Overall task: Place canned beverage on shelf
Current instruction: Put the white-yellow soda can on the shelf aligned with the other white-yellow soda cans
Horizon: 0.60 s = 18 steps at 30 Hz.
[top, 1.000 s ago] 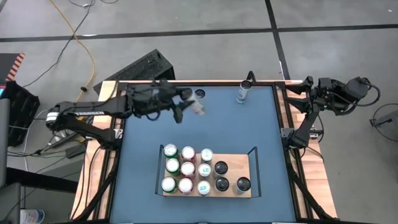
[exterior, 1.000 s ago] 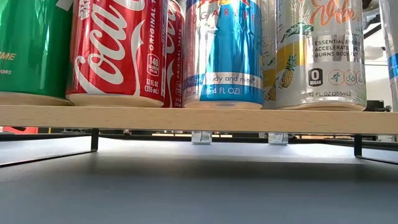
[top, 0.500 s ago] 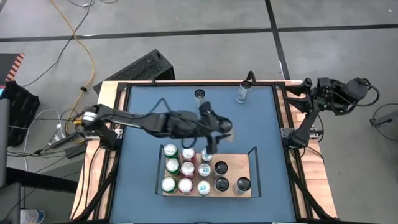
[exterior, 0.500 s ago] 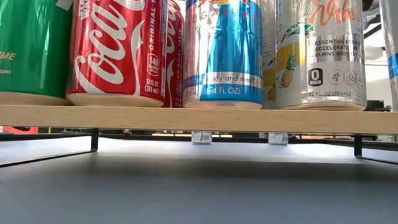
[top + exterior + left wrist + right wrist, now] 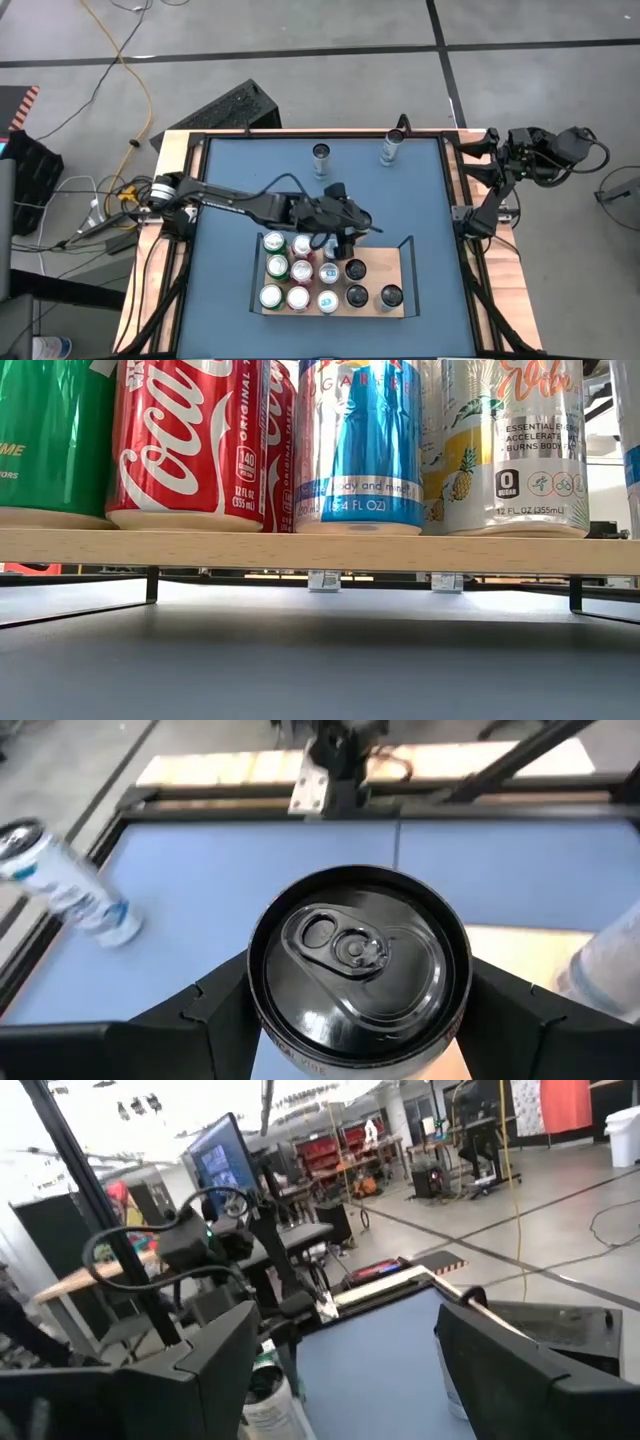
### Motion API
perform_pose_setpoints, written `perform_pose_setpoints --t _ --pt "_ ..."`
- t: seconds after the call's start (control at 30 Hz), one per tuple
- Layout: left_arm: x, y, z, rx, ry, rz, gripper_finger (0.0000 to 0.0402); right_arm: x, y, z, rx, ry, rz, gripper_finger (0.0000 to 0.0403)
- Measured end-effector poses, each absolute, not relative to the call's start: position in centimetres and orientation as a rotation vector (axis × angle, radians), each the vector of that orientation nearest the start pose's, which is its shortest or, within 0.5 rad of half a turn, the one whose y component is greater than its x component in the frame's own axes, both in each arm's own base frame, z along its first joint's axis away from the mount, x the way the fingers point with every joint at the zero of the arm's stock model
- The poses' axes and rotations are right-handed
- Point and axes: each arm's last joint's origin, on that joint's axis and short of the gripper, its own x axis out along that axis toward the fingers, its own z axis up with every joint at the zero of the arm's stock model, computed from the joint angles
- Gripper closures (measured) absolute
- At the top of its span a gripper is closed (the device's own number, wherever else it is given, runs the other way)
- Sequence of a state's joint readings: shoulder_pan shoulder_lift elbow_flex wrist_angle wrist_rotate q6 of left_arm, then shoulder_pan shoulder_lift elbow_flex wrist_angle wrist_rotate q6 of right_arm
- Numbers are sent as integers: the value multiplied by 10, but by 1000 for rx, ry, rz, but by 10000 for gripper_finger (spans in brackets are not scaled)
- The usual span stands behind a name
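Wrist view shows left hand [image 5: 355, 1020] gripping black can [image 5: 357, 960].

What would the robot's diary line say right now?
left tool: shut on black-topped can | over shelf back row | right tool: open, parked at table's far right corner

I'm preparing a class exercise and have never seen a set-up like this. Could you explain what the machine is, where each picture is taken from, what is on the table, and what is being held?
This is a robot with two dark arms at a blue table. One camera looks straight down, one sits at table height, and one rides on each wrist.

The left hand is shut on a black-topped can and reaches over the back edge of the shelf, a light-wood board with rows of cans. Two more cans stand near the table's far edge. The right hand waits open at the table's right far corner.
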<state>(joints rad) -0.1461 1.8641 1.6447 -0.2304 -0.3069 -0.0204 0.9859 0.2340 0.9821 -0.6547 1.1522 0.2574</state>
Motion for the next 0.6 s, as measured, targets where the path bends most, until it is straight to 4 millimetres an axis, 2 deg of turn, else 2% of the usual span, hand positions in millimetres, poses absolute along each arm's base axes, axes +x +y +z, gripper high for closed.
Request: perform_pose_setpoints --t 0.3,0.4,0.6 --pt "434 -76 307 96 460 182 157 12 -30 376 348 -32 -162 102" --pt "436 -79 308 46 421 205 157 12 -30 375 368 -30 -161 102" --pt "432 -83 288 22 416 242 157 12 -29 375 373 -24 -139 102"
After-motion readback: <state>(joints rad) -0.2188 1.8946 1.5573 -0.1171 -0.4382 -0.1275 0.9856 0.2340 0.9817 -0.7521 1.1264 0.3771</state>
